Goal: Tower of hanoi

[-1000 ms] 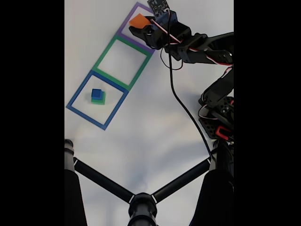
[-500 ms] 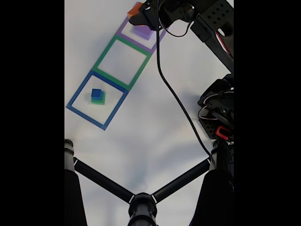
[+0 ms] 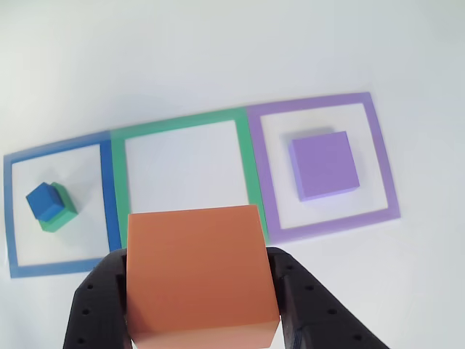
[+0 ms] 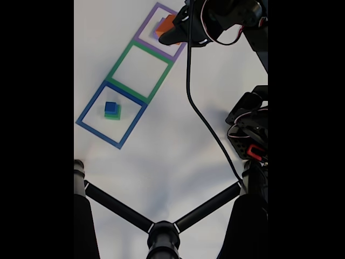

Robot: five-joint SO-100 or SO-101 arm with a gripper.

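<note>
1. Gripper, at the bottom centre of the other view, has its two black fingers pressed against the sides of the orange block and carries it clear of the table.
2. Same view: the purple block lies in the purple outline at right, well apart from the orange block. The blue block sits on the green block in the blue outline at left. The green outline between them holds nothing.
3. Risk here: the orange block hides the table under it, so the drop spot is hard to judge. A release off the middle could leave it straddling the tape.
4. Risk here: foam is soft and light. I judge that a slack squeeze could let it twist or slip.
5. Fixed view: the gripper is at the upper centre, with the orange block over the purple outline; the purple block is hidden beneath.
6. Risk here: a low sweep could nudge the purple block.
7. Risk here: the black cable hangs from the arm across the table and might drag, though it is well apart from the blue block on the green block.
</note>
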